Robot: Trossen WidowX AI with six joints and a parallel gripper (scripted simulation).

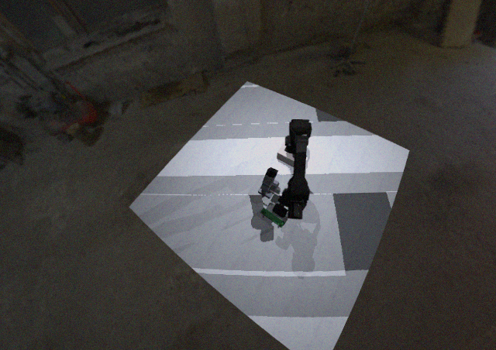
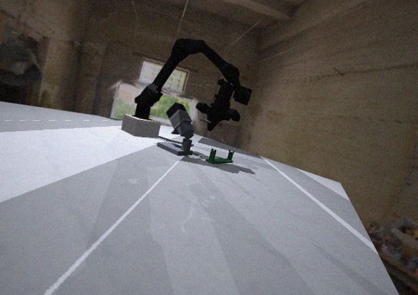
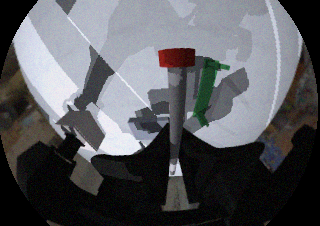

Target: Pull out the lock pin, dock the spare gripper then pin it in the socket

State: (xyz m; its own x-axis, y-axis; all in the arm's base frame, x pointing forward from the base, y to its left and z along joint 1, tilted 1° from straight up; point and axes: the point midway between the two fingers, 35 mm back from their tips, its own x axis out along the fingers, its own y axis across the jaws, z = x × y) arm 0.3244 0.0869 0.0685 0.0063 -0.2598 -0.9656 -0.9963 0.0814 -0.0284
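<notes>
My gripper [image 2: 210,128] [image 3: 171,126] is shut on the lock pin [image 3: 177,93], a grey shaft with a red head [image 3: 176,58]. The pin is held crosswise, well above the table. The spare gripper [image 1: 269,179] [image 2: 181,119], grey with a black end, leans at a tilt on top of the mount's post [image 2: 187,145]. The mount's flat grey base [image 2: 170,147] lies on the table. How deep the spigot sits in the socket is hidden. The green rack [image 1: 273,217] [image 2: 220,160] [image 3: 204,90], with two uprights, stands below my gripper and holds no visible pin.
The arm's pale base block [image 1: 285,159] [image 2: 140,127] stands behind the mount. The arm [image 1: 299,166] [image 2: 212,57] arches over from it, beside the spare gripper. Hard shadows and light bands cross the table top [image 1: 224,242] [image 2: 209,237].
</notes>
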